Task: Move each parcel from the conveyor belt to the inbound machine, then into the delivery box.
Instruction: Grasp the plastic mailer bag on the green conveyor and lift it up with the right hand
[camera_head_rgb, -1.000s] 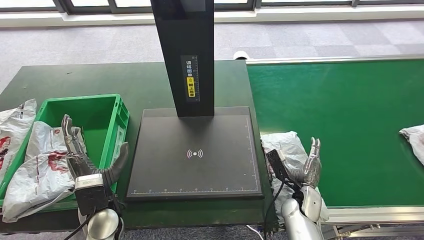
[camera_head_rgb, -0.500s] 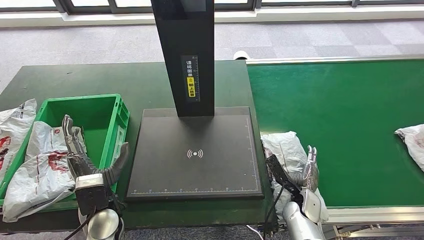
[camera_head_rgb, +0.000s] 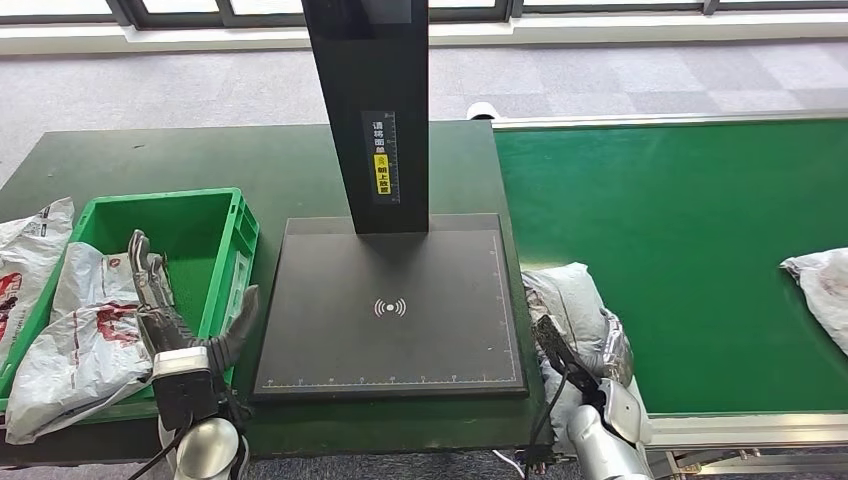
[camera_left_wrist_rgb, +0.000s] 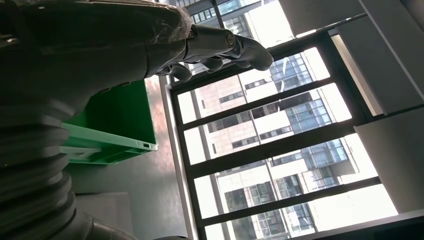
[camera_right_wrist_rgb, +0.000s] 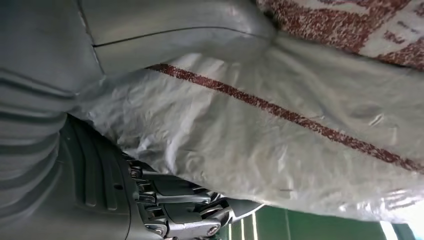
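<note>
parcel (camera_head_rgb: 572, 300) at belt (camera_head_rgb: 700, 250) edge, just right of scan plate (camera_head_rgb: 390, 310) | right hand (camera_head_rgb: 590, 350) fingers wrapped on it | left hand (camera_head_rgb: 170, 310) fingers spread, empty | bags in green box (camera_head_rgb: 215, 215); scan, boxing pending

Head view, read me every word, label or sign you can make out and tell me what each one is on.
Black post of the inbound machine: a strip label with Chinese characters, white above and yellow below, too small to read.
Scan plate: a white wireless-wave symbol, no words.
Parcels at the green box: red print, blurred, unreadable.
Parcel on the conveyor belt: red print in the right wrist view, unreadable.
</note>
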